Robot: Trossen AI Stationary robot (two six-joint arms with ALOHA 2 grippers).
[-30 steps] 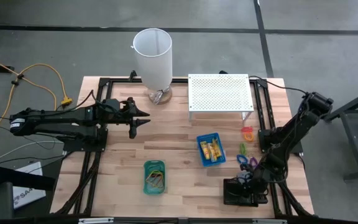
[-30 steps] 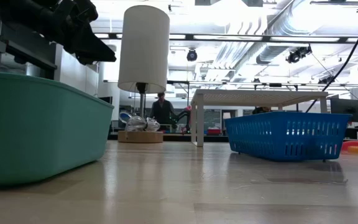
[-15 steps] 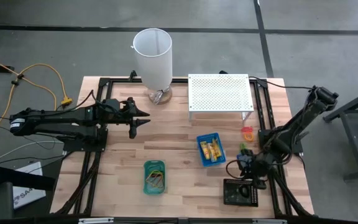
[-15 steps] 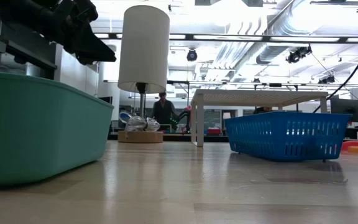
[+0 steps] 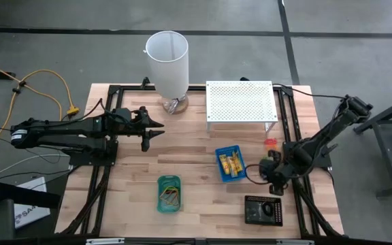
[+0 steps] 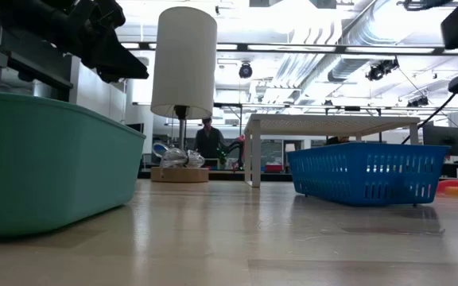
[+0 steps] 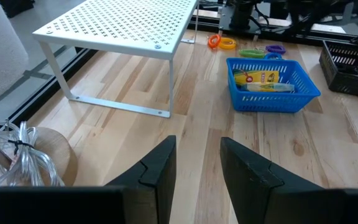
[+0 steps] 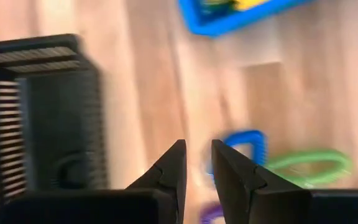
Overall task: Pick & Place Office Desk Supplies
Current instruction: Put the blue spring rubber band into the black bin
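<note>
From above, my right fingers hang over the tabletop between the blue tray and the black tray, with the loose clips hidden beneath them. A red loop lies beyond them, near the leg of the white perforated shelf. My left fingers wait well away, beside the base of the white cylinder. The green tray holds rubber bands.

From table height, the green tray fills the near side and the blue tray stands farther along, my left arm above.

Past my left fingers, parted with nothing between them, the shelf stands ahead, and to the right of it the blue tray with yellow packets.

Past my right fingers, set narrowly apart and holding nothing, a blue clip and a green loop lie just below; the black tray stands to one side.
</note>
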